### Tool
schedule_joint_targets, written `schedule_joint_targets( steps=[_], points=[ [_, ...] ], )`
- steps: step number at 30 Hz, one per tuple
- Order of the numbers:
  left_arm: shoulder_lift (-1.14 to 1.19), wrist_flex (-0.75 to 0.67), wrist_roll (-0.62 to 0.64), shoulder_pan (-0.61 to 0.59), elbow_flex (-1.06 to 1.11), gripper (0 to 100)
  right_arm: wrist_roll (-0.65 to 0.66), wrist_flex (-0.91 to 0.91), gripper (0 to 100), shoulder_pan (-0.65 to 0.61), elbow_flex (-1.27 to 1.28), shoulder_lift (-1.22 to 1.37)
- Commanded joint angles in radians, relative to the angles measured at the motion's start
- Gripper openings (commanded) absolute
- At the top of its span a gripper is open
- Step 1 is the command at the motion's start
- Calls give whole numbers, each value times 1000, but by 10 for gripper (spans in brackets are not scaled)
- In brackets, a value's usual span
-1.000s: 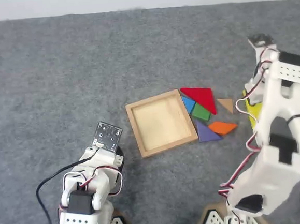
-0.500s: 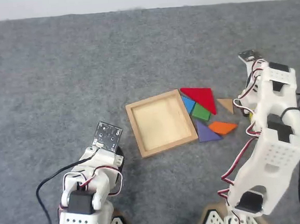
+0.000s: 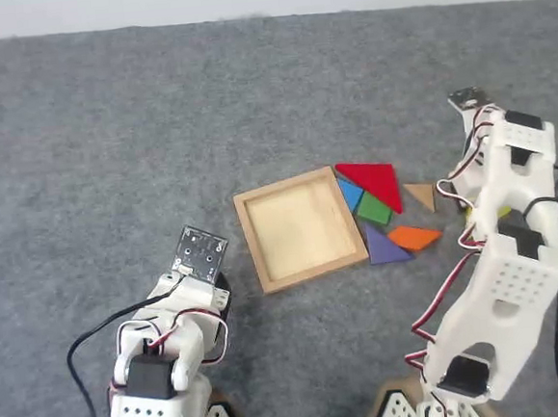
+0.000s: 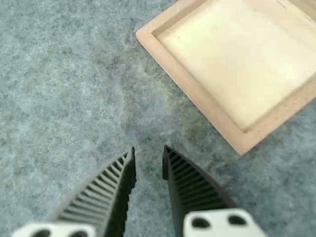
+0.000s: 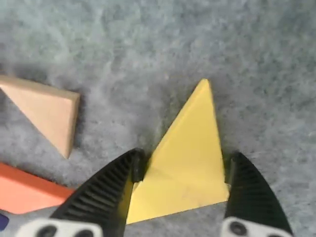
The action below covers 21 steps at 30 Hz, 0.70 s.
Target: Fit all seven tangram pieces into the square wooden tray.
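Grey felt from above: wooden tray [image 3: 300, 228] sits empty, coloured pieces [image 3: 373, 180] bunched just beside it, handy for loading. Left wrist now, left gripper [image 4: 148, 150] parked by the tray, fingers barely apart, holding nothing. Right wrist, right gripper [image 5: 186, 154] spread astride the yellow triangle [image 5: 190, 182], lined up to pinch it.

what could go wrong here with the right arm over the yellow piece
1. The right claw straddles the yellow triangle across slanted edges, so closing may twist it or squeeze it out.
2. The tan triangle lies close by; a slipping yellow piece might knock it.
3. The red triangle lies between the claw and the tray; a low carry could catch it.
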Motion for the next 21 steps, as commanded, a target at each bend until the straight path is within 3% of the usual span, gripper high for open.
schedule_joint_targets(
  steps=[1,7,12,17,21],
  points=[
    [-2,5,12,0,-7,88,-35,1,214,-2,-6,21],
    [-2,5,12,0,-7,88,-92,27,214,-2,-12,-35],
    [-2,5,12,0,-7,88,-279,28,216,65,-11,-151],
    [-2,5,12,0,-7,88,-433,113,300,85,-11,-223],
    [-2,5,12,0,-7,88,-468,139,329,82,-11,-165]
  ],
)
